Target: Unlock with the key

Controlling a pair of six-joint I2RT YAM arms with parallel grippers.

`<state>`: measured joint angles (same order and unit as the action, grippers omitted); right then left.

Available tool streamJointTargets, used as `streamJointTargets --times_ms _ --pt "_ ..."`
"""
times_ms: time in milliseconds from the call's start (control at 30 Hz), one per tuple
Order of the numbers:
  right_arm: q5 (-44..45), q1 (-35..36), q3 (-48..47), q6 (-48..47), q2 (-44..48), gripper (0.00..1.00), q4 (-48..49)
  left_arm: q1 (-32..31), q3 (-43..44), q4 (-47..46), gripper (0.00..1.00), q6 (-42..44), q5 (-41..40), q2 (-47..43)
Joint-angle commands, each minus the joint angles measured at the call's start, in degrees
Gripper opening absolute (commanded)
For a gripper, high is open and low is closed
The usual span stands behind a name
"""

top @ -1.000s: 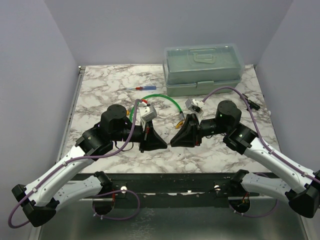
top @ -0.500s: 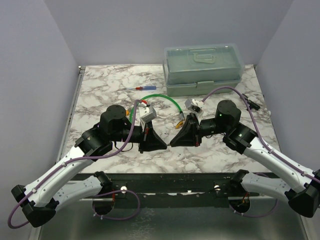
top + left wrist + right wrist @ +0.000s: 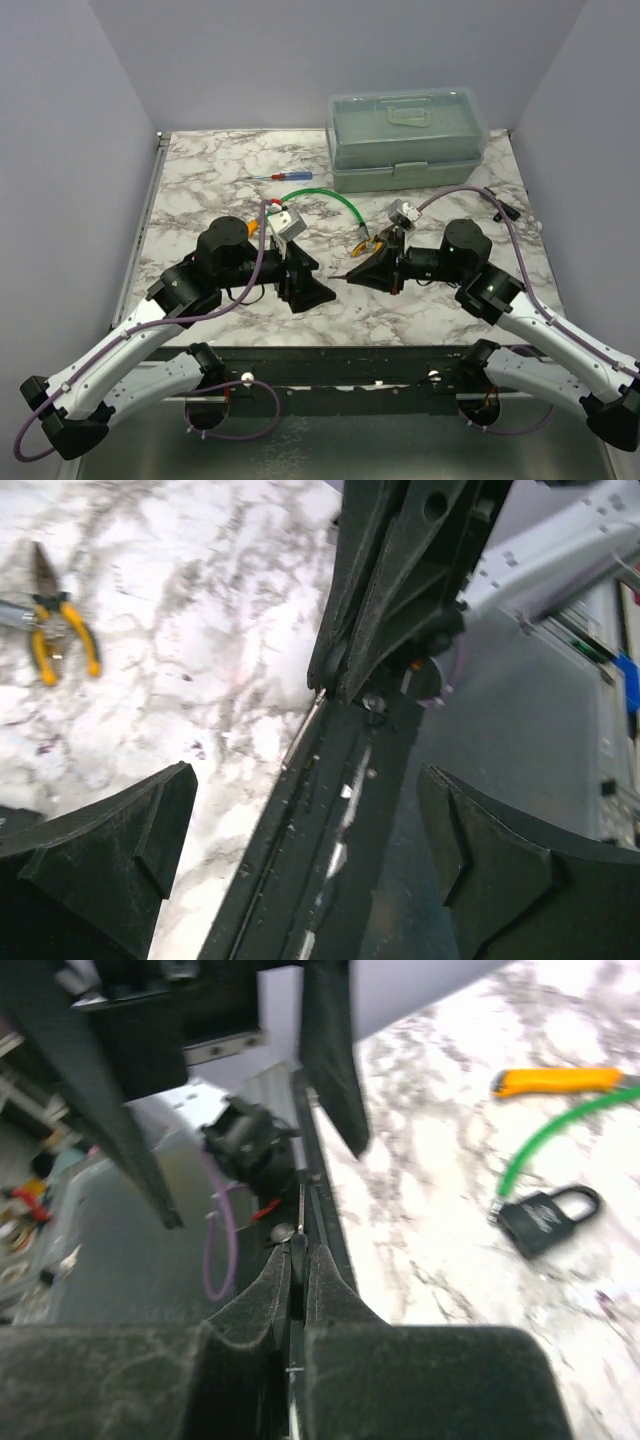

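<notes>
A pale green plastic box (image 3: pixel 408 140) with its lid shut stands at the back of the marble table (image 3: pixel 200 180), right of centre. A small red-and-blue screwdriver (image 3: pixel 268 177) lies to its left, and yellow-handled pliers (image 3: pixel 60 630) lie nearer the middle, apart from both.

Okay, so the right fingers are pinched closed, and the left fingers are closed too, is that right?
Not quite. The right fingers are pinched closed, but the left fingers are open. The left wrist view shows them spread wide, one at each lower corner of the picture, with nothing held between them.
</notes>
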<state>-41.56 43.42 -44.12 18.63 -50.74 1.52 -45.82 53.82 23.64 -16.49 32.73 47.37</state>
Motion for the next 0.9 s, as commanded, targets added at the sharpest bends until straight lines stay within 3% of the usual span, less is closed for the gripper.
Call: streamJointTargets --times_ms 0,200,433,633,867 --pt "18.77 0.07 2.42 1.22 2.28 0.00 -3.52 0.12 -0.11 2.60 0.99 -2.02 -15.19 -0.16" --pt "34.81 0.07 3.57 1.37 4.24 0.00 -8.45 0.13 1.26 6.44 0.99 -5.56 -29.23 8.58" --pt "41.10 0.01 3.53 2.60 5.66 0.00 -12.03 0.37 6.71 14.45 0.99 -16.99 -46.37 24.62" --pt "41.28 0.04 4.78 3.53 7.90 0.00 -12.59 1.09 10.52 17.74 0.99 -23.48 -50.71 36.71" --pt "42.00 0.06 6.67 6.09 9.97 0.00 -13.07 4.61 13.23 18.23 0.99 -25.43 -52.52 45.15"
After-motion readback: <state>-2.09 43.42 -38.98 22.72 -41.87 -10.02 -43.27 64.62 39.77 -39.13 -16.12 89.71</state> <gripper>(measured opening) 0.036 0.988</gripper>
